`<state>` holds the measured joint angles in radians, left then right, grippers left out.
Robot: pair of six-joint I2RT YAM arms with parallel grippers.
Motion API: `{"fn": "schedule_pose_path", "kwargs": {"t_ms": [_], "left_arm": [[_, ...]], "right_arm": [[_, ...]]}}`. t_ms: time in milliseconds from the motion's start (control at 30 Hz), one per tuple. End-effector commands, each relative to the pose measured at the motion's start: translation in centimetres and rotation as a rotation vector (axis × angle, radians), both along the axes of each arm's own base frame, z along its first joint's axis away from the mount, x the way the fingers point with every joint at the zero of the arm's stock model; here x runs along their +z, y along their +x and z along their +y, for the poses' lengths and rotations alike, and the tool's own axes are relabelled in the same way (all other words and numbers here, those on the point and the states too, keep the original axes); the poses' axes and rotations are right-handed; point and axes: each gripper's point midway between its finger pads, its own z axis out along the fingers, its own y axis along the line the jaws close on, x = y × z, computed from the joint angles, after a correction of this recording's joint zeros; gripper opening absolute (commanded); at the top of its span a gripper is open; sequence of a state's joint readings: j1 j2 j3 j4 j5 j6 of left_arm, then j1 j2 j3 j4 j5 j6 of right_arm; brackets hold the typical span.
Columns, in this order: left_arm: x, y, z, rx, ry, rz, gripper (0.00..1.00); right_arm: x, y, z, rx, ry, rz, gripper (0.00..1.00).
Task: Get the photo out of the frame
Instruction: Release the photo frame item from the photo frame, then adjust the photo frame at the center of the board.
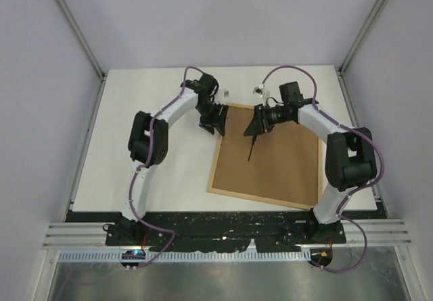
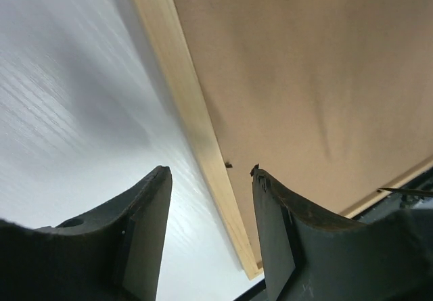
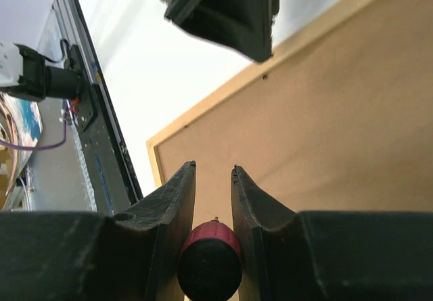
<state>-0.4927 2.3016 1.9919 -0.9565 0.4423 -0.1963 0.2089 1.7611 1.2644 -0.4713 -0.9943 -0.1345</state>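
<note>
Large light-wood picture frame (image 1: 267, 162) face-down on the white counter (image 1: 149, 111), brown fibreboard back up; sunset photo out of sight, presumably under that panel.

Astride the rim near the far-left corner, left fingers (image 2: 145, 237) spread, gripping nothing; right fingers (image 3: 169, 210) pinching a slim red-handled tool (image 3: 210, 260), tip in the air above the board. Likely trouble: tip skidding over the panel, or a hard pry shoving the unclamped frame sideways. Open counter left and beyond; near edge close to the black base rail (image 1: 223, 223); wrists crowded at one corner, hence risk of a knock.

Frame (image 1: 284, 172) pale wood rim, plain brown back; table (image 1: 135, 98) white; tool handle (image 3: 210, 264) red, black
</note>
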Motion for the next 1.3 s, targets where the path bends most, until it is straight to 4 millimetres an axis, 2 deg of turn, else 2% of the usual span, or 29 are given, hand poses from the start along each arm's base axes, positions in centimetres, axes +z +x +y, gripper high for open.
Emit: {"fn": "schedule_pose_path", "kwargs": {"t_ms": [0, 133, 433, 800, 967, 1133, 1267], "left_arm": [[-2.5, -1.0, 0.4, -0.037, 0.128, 0.017, 0.55], [-2.8, -1.6, -0.4, -0.053, 0.132, 0.022, 0.55], [-3.3, -3.8, -0.7, -0.085, 0.22, 0.014, 0.5], [-3.4, -3.4, -0.1, -0.081, 0.321, -0.049, 0.4], [-3.4, -3.4, -0.1, -0.077, 0.328, -0.056, 0.26], [-3.2, -3.5, 0.0, -0.089, 0.31, -0.051, 0.0], [-1.9, -3.5, -0.7, -0.068, 0.161, -0.007, 0.0]], "right_arm": [[-2.5, -2.1, -0.4, 0.044, -0.05, 0.003, 0.08], [-2.5, -2.4, -0.4, 0.045, -0.04, -0.006, 0.08], [-2.6, -2.8, -0.5, 0.033, -0.05, -0.002, 0.08], [-1.2, -3.7, 0.0, 0.051, -0.007, -0.011, 0.08], [-1.5, -3.9, 0.0, 0.057, -0.007, -0.001, 0.08], [-2.4, -3.8, -0.1, 0.059, -0.024, 0.011, 0.08], [-3.2, -3.7, -0.2, 0.065, -0.03, 0.019, 0.08]]}}
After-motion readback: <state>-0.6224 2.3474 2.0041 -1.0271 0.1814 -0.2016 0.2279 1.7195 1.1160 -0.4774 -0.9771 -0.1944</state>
